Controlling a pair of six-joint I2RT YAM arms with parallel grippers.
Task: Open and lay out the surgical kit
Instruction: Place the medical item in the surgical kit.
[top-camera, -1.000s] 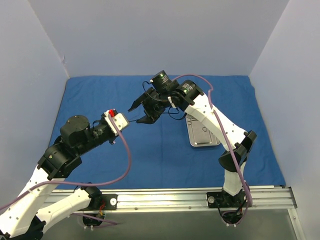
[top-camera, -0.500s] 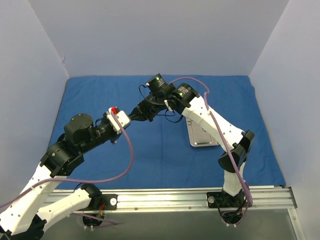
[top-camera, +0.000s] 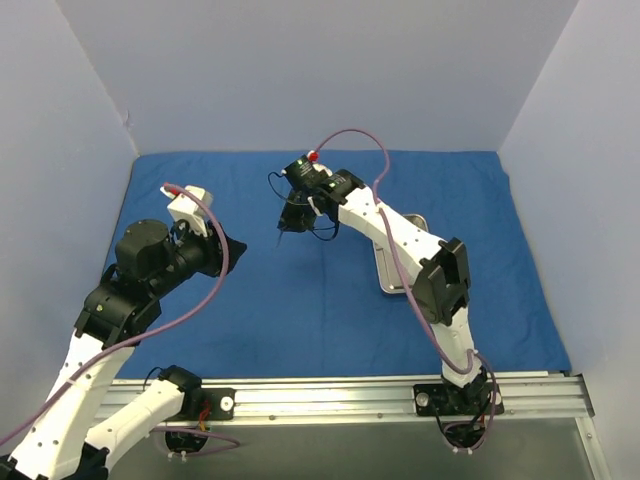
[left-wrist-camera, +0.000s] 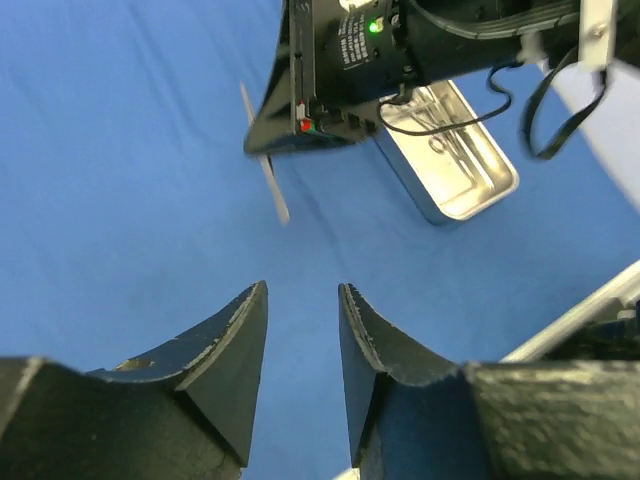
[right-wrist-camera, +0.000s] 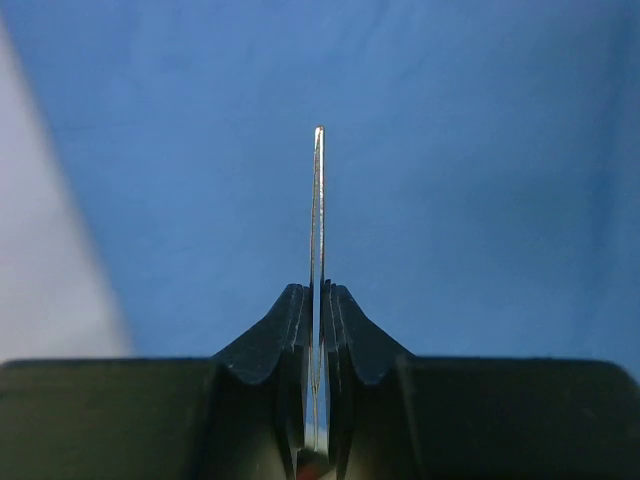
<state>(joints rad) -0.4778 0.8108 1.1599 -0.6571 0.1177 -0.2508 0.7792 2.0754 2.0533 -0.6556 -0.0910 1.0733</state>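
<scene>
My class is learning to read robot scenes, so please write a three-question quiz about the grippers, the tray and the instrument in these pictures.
1. True or false: the left gripper is open and empty.
2. The right gripper is clamped on: A) a fold of cloth; B) a thin silver instrument; C) the tray's rim.
3. Fill in: the steel tray lies on the blue ____.
Key: 1 true; 2 B; 3 drape.

A robotics lab cell: plain pale-grey partition walls behind a slotted aluminium rail (white jointed robot arms bolted on).
</scene>
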